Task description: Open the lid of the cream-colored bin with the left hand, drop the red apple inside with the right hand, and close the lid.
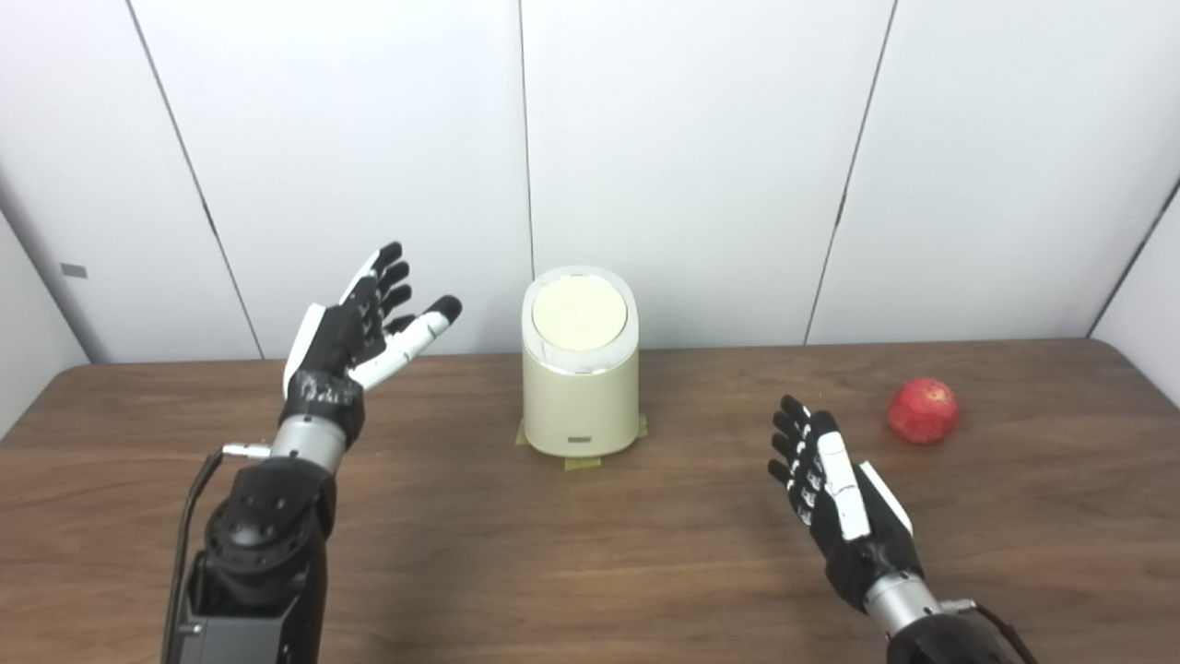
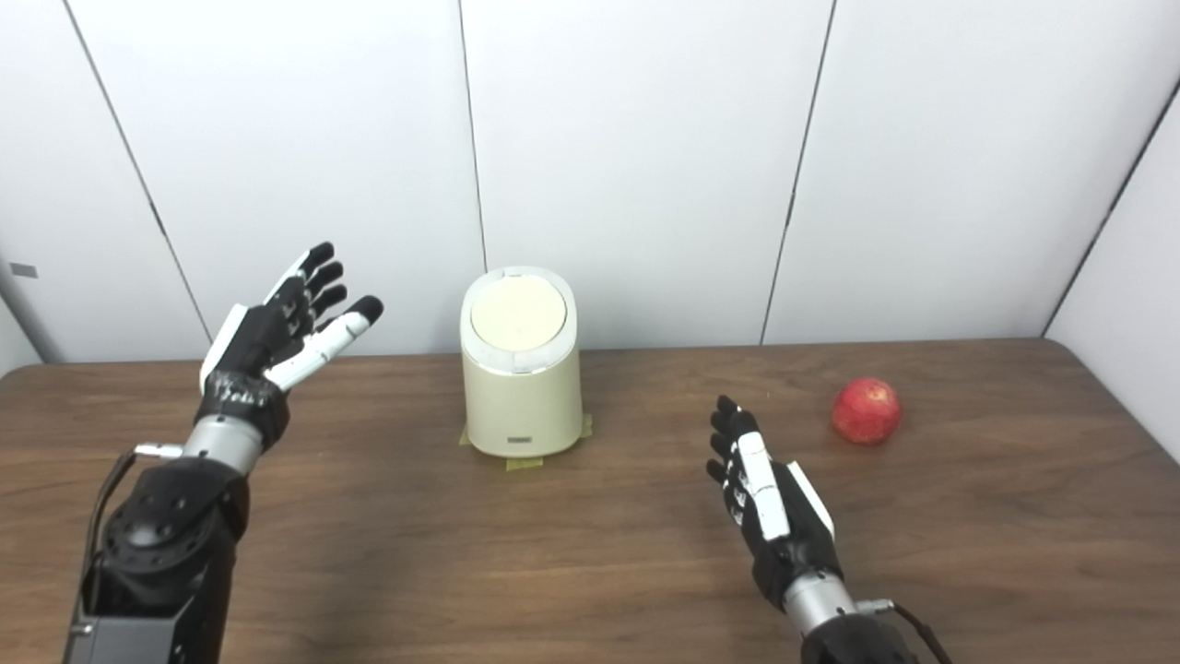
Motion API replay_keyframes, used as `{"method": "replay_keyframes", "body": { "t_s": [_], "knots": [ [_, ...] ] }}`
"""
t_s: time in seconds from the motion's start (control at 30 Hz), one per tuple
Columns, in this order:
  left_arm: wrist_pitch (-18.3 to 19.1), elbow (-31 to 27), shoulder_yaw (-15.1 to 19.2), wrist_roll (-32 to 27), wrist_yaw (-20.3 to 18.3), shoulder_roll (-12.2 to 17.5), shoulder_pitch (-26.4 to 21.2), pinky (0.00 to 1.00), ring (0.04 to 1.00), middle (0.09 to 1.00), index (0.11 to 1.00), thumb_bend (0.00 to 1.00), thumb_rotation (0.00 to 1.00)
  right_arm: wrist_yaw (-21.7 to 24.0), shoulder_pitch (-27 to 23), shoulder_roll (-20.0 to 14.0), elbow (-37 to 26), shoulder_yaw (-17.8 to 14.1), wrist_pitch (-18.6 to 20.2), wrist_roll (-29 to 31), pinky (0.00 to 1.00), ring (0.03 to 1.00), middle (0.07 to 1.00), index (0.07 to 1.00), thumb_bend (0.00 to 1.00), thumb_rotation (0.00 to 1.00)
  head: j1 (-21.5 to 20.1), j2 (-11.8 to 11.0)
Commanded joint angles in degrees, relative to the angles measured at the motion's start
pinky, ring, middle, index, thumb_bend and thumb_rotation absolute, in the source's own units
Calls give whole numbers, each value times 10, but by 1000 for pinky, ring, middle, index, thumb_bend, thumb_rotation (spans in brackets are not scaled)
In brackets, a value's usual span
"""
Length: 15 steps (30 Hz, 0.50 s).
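The cream-colored bin [image 1: 580, 392] stands upright at the middle of the wooden table, its round lid [image 1: 579, 313] shut on top. A red apple [image 1: 923, 411] lies on the table to the right. My left hand [image 1: 355, 337] is raised to the left of the bin at lid height, open with fingers spread, holding nothing. Low over the table, left of and nearer than the apple, my right hand [image 1: 834, 489] is open and apart from the fruit.
Yellowish tape [image 1: 583, 462] marks the bin's spot on the table [image 1: 553, 553]. White wall panels [image 1: 701, 166] close off the back just behind the bin. The table's rounded right corner [image 1: 1120, 355] is near the apple.
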Motion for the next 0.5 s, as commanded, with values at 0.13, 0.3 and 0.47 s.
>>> {"method": "replay_keyframes", "body": {
  "t_s": [0.13,0.3,0.47],
  "knots": [
    [-3,54,-33,39,-31,22,-107,877,951,966,976,720,358,8,-14,-8,0,0,-34,1,968,1000,988,987,601,1000,2,-4],
    [-3,103,-70,80,-59,39,-158,905,951,966,976,777,366,9,-14,-9,4,3,-41,-8,951,1000,983,987,593,1000,3,-6],
    [-13,159,-100,113,-64,42,-205,833,905,937,959,829,254,10,-12,-7,1,5,-39,-10,953,997,975,983,592,1000,1,-3]
  ]
}}
